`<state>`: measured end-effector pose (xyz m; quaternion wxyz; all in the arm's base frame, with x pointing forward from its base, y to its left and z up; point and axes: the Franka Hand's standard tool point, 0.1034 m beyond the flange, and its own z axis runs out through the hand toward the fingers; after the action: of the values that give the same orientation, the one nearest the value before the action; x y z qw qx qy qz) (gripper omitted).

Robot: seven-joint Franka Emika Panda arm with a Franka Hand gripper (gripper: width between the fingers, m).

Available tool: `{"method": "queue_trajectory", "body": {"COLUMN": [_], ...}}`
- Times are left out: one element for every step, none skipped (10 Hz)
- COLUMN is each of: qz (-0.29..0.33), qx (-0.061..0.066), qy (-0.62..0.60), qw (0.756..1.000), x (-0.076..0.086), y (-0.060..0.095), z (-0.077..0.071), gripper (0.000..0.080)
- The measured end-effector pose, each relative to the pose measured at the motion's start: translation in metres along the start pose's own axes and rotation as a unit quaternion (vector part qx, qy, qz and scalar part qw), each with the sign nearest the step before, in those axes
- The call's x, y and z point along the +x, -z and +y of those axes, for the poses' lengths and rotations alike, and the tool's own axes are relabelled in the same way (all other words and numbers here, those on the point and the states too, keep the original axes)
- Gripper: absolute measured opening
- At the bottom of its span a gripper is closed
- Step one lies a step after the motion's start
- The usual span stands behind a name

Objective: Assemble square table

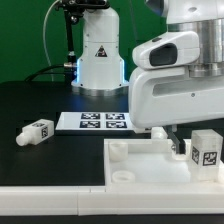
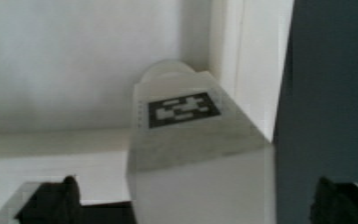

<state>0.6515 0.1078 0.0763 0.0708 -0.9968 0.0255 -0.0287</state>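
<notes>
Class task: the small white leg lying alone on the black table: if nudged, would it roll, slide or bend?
The leg looks like rigid plastic, so probably no bending. Its flat tagged face suggests sliding rather than rolling. Small, so likely light.

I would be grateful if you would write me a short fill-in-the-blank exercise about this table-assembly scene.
1. The loose leg lies on the black table at the exterior view's ____.
2. In the wrist view, the claw stands ____, its fingers either side of a tagged leg.
3. The square tabletop is ____ in colour.

Missing words: left; open; white.
</notes>
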Motion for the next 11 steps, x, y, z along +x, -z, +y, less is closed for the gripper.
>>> {"method": "queue_trajectory", "body": {"qz": [0.0, 0.0, 0.0, 0.0, 0.001, 0.001, 0.001, 0.002, 0.0, -0.008, -0.018], "qx": [0.0, 0.0, -0.001, -0.002, -0.002, -0.002, -0.003, -0.005, -0.004, -0.003, 0.001], "qy": [-0.003, -0.019, -0.055, -0.096, -0.129, -0.188, -0.257, -0.342, -0.433, -0.519, -0.59], "qw": [1.0, 1.0, 0.998, 0.995, 0.992, 0.982, 0.966, 0.94, 0.902, 0.854, 0.807], "x": [0.0, 0.0, -0.0001, 0.0002, 0.0003, 0.0005, -0.0006, -0.0025, -0.0044, -0.0061, -0.0069], "y": [0.0, 0.0, -0.0001, 0.0001, 0.0, 0.0003, 0.0006, 0.0004, -0.0007, -0.0004, 0.0002], "z": [0.0004, 0.0001, 0.0011, 0.0024, 0.0033, 0.005, 0.0061, 0.0072, 0.008, 0.0077, 0.0075], "gripper": [0.054, 0.0404, 0.0404, 0.0288, 0.0288, 0.0288, 0.0288, 0.0288, 0.0288, 0.0287, 0.0287]}}
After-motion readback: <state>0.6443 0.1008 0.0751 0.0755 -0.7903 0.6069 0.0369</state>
